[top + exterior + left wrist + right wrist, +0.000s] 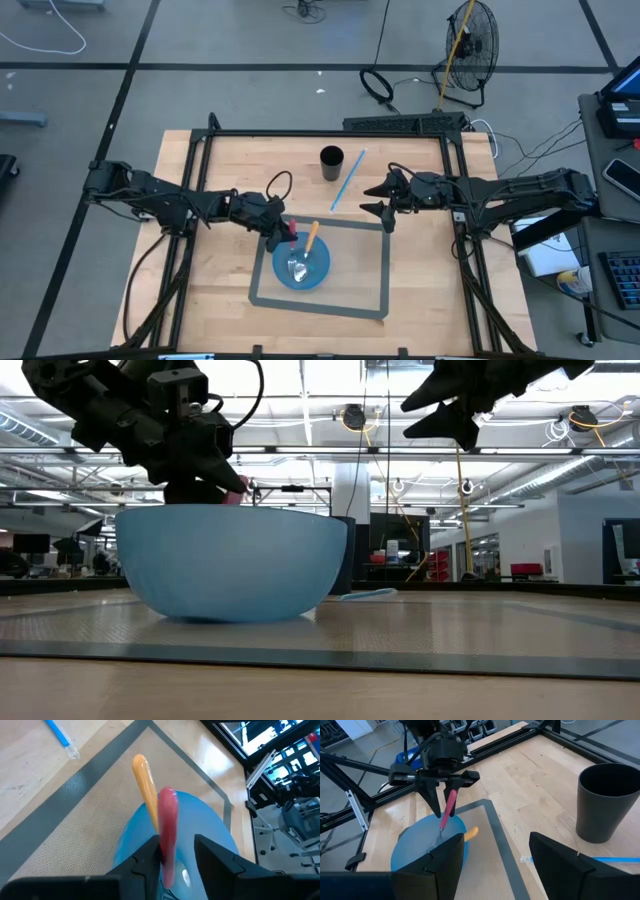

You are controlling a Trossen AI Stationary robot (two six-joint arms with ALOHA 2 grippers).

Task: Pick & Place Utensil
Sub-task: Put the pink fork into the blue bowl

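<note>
A blue bowl point(300, 268) stands on the grey-bordered mat and holds a spoon with an orange handle point(311, 238), whose handle leans on the bowl's far rim. My left gripper point(283, 235) is over the bowl's left rim, open, with a pink-handled utensil point(167, 827) between its fingers. The utensil's metal end point(439, 834) reaches down into the bowl. My right gripper point(383, 198) is open and empty, above the table to the right of the bowl's far side. My left gripper comes from above, slanting from the table's left, its fingers on either side of the pink handle. The handle's lower part point(165, 851) lies against the inner side of one finger point(150, 855); the other finger point(210, 855) stands apart. The utensil stands steeply tilted, its metal end in the bowl.
A black cup point(331, 162) stands at the far middle, with a long blue straw-like stick point(348, 180) lying on the table beside it. The table's black frame rails point(330, 132) run along its edges. Bare wood lies at the near left and right.
</note>
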